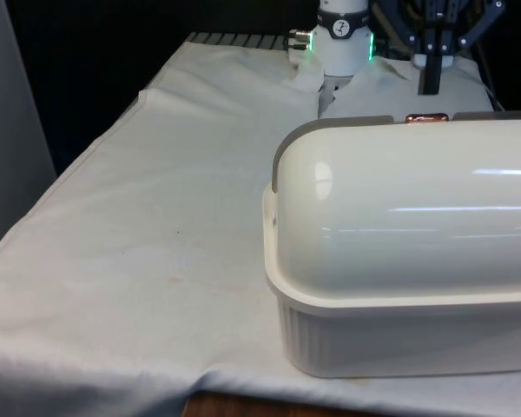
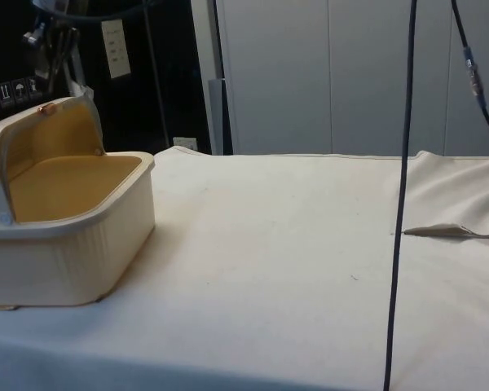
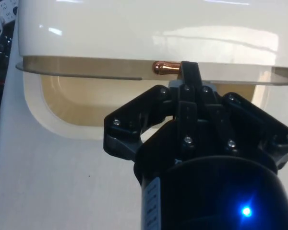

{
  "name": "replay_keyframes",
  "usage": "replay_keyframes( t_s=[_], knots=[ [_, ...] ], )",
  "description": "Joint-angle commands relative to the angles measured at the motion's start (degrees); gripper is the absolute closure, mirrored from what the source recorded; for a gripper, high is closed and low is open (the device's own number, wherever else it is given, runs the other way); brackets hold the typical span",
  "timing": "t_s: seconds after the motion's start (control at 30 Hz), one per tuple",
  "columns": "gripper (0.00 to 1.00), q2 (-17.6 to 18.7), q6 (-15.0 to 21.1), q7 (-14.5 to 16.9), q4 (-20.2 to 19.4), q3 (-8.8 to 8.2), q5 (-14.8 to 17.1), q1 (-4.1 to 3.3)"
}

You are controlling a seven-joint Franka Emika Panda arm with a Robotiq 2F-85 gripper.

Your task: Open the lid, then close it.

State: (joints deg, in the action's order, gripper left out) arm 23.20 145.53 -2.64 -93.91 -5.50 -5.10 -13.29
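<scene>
A cream bread box (image 1: 399, 339) stands at the front view's right with its rounded back to that camera. In the side view the box (image 2: 73, 244) has its roll-top lid (image 2: 41, 134) pushed back, and the yellowish inside (image 2: 73, 187) lies open. A copper handle (image 3: 164, 67) sits on the lid's grey rim (image 3: 81, 68), also seen on top of the box (image 1: 426, 117). My gripper (image 3: 189, 71) is shut, its fingers pressed together right beside the handle and covering part of it. In the front view the gripper (image 1: 430, 85) hangs just above and behind the handle.
White cloth (image 1: 156, 252) covers the table, which runs wide and bare to the front view's left. A black cable (image 2: 403, 187) hangs down in the side view, and next to it the cloth has a raised fold (image 2: 448, 232). The robot's base (image 1: 340, 43) stands behind the box.
</scene>
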Motion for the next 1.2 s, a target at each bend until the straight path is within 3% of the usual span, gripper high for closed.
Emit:
replay_keyframes(
  t_s=[0.0, 0.03, 0.57, 0.83, 0.87, 1.1, 1.13, 1.17],
  knots=[
    [1.00, 0.00, 0.00, 0.00, 0.00, 0.00, 0.00, 0.00],
    [1.00, 0.11, -1.09, -0.52, 1.03, -0.40, -0.57, -0.23],
    [1.00, 0.23, -4.87, 0.00, 6.13, -0.23, 0.00, 0.00],
    [1.00, 1.03, -9.63, -0.17, 11.00, -0.34, 0.17, 0.11],
    [1.00, 0.74, -8.42, 0.00, 10.08, -0.34, 0.06, 0.11],
    [1.00, 2.01, -13.81, 0.06, 14.32, -0.23, 0.46, 0.29],
    [1.00, 1.66, -12.49, 0.00, 13.58, -0.34, 0.17, 0.17],
    [1.00, 2.18, -14.44, 0.06, 14.73, -0.23, 0.52, 0.34]
  ],
)
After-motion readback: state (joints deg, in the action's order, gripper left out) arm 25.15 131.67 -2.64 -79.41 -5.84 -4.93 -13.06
